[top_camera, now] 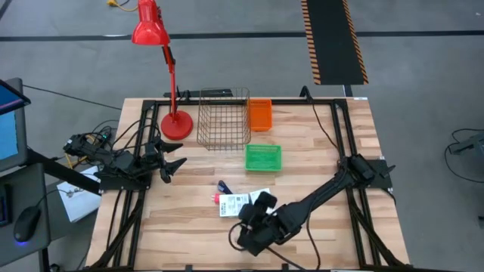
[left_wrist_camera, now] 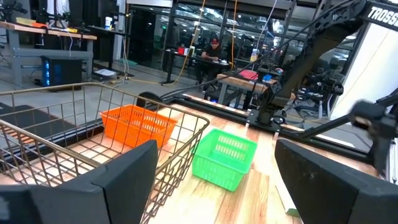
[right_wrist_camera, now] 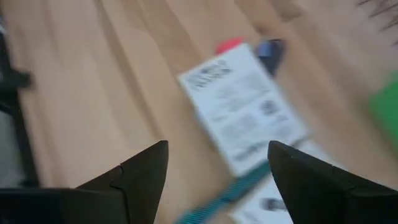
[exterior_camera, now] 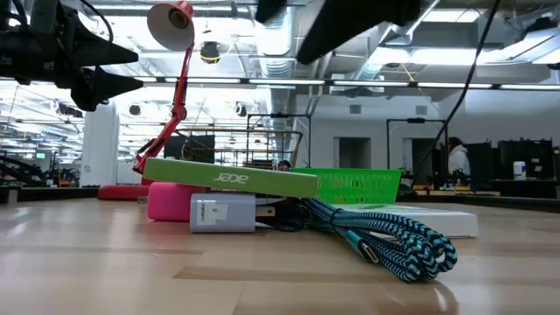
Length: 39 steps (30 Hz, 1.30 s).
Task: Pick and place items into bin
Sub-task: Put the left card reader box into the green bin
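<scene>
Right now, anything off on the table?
Nothing damaged or spilled. The items lie in one overlapping heap near the front, none in the green bin. Right tool hovers open beside them.

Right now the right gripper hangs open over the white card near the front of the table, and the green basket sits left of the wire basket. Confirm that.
Not quite. The right gripper does hang open over the white card, but in the high view the green basket sits in front of the wire basket and slightly to its right, not left of it.
</scene>
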Available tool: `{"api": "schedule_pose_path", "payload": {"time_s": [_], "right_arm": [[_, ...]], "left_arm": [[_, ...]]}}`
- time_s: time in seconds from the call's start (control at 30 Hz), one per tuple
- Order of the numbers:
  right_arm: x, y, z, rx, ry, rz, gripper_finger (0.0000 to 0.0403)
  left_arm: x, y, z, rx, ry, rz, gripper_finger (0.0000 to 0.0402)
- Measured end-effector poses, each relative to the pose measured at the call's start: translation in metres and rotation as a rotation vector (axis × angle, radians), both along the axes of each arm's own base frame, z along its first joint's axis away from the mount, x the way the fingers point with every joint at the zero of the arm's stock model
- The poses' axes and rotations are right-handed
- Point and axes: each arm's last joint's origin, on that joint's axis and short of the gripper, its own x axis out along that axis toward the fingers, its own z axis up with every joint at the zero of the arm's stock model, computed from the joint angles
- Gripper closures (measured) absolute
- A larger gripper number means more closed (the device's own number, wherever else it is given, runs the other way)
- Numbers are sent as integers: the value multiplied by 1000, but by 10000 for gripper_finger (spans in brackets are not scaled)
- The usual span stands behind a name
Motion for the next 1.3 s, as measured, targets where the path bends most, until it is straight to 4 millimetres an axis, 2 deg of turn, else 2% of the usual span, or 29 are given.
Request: {"api": "schedule_pose_path", "payload": {"time_s": [0.27, 0.43, 0.8, 1.1, 1.3], "right_arm": [[-11, -7, 2, -161, 135, 73, 133], [-15, 0, -5, -207, 157, 83, 133], [-27, 13, 0, -219, 128, 33, 133], [-16, 21, -49, -338, 257, 123, 133], [-8, 31, -46, -392, 249, 192, 133]], "left_arm": [[0, 0, 0, 0, 0, 0, 88], [0, 0, 0, 0, 0, 0, 88], [0, 0, 0, 0, 0, 0, 88], [0, 0, 0, 0, 1, 0, 88], [0, 0, 0, 0, 2, 0, 88]]}}
